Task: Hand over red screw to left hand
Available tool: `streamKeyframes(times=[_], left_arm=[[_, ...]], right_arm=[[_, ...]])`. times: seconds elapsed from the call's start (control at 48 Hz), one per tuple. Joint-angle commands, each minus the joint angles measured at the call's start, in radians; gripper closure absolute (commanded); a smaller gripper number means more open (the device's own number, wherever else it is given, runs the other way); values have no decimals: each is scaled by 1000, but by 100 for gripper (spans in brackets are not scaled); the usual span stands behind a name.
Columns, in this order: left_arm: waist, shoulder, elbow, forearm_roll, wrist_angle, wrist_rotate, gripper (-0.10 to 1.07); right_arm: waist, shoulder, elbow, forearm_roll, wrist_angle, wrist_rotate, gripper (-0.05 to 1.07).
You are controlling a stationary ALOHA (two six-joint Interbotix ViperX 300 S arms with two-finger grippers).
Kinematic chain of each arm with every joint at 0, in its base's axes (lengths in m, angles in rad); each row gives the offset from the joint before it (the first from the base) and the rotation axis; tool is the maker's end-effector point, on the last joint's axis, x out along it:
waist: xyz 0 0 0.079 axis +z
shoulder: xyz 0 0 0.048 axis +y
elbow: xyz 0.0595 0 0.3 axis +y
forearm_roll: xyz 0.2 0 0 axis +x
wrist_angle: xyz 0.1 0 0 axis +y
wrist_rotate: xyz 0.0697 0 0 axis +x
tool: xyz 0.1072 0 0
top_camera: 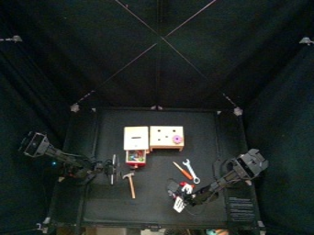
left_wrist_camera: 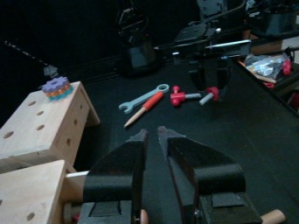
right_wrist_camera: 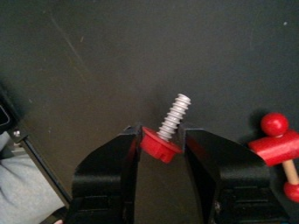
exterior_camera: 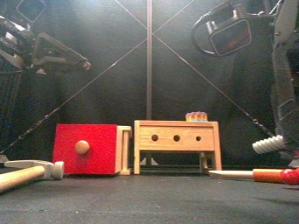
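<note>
The red screw [right_wrist_camera: 163, 144], a red head with a pale threaded shaft, sits between the jaws of my right gripper [right_wrist_camera: 163, 140], which are shut on the head just above the black table. From above, that gripper [top_camera: 185, 190] hangs low at the table's front right. My left hand [top_camera: 73, 165] waits at the table's left side, well away from the screw. Its gripper [left_wrist_camera: 152, 133] points across the table toward the right arm [left_wrist_camera: 205, 52], its jaws a narrow gap apart with nothing between them.
A red knobbed piece [right_wrist_camera: 278, 140] lies close beside the screw. A silver wrench [left_wrist_camera: 149, 94] and an orange-handled tool [left_wrist_camera: 138, 112] lie mid-table. A red box [exterior_camera: 87, 149], a wooden box [exterior_camera: 176, 140] and a hammer [exterior_camera: 30, 173] stand toward the left.
</note>
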State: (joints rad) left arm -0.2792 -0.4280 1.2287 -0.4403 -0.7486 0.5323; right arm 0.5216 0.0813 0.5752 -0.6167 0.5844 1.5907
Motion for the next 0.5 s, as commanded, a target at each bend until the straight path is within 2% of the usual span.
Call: streamKeyframes(times=[0.0,0.104,0.25,0.479], left_arm=[[6,0,-12,5,-3,2,34],[0,2,-20,26,15,0,34],[-2,40,-75,124,72,-3,34],[25,186,-161,215,91,35,34]], right_arm=[[-23,-51,-21,-43,0,-2,39],[-55,-69,-32,-110,-5,0,39],[-121,-77,-63,-195,-38,2,40],[-236,-77,-95,-239,-230,0,40]])
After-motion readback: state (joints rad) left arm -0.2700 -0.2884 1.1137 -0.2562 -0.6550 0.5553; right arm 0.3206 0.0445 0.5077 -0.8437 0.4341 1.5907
